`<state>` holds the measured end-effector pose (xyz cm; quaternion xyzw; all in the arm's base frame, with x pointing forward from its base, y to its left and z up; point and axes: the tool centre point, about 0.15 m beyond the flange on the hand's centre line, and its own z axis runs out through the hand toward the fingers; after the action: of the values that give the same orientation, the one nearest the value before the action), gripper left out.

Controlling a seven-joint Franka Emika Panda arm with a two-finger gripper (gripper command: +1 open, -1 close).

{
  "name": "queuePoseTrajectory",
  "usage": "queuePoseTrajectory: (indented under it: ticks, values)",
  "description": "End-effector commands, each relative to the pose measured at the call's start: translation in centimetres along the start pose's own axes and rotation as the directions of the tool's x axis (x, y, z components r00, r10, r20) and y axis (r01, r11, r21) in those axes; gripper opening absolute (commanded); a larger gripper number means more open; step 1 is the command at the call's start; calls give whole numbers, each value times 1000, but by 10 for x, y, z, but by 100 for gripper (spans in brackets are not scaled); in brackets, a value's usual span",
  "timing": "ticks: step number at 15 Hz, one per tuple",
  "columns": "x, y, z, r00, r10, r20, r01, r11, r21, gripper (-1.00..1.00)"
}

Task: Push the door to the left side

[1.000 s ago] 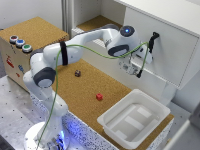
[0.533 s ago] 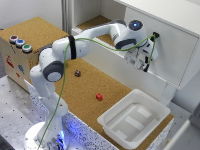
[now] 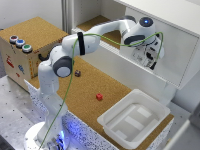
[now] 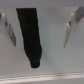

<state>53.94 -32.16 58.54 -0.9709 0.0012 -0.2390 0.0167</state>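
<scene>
Writing is nowhere that I can read; a red mark on the cork-topped box (image 3: 20, 55) is too blurry. Gripper (image 4: 42, 31) is open, its fingers (image 4: 8, 30) apart, holding nothing, up at the white door (image 3: 170, 50) far right. Black handle (image 4: 30, 37) shows between them, blurry.

You are looking at a cork-topped counter (image 3: 115, 87) carrying a white bin (image 3: 134, 119), a small red block (image 3: 99, 96), and what may be a dark little object (image 3: 77, 73) lying near the arm.
</scene>
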Motion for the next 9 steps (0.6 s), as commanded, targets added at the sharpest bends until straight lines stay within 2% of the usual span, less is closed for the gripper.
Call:
queuePoseTrajectory:
  ticks: [1, 5, 9]
  values:
    - [23, -9, -3, 996, -58, 68, 54, 997, 63, 100]
    - [26, -16, 3, 996, -58, 72, 55, 997, 53, 100]
    - [27, -11, -2, 997, -46, 56, 45, 999, 7, 100]
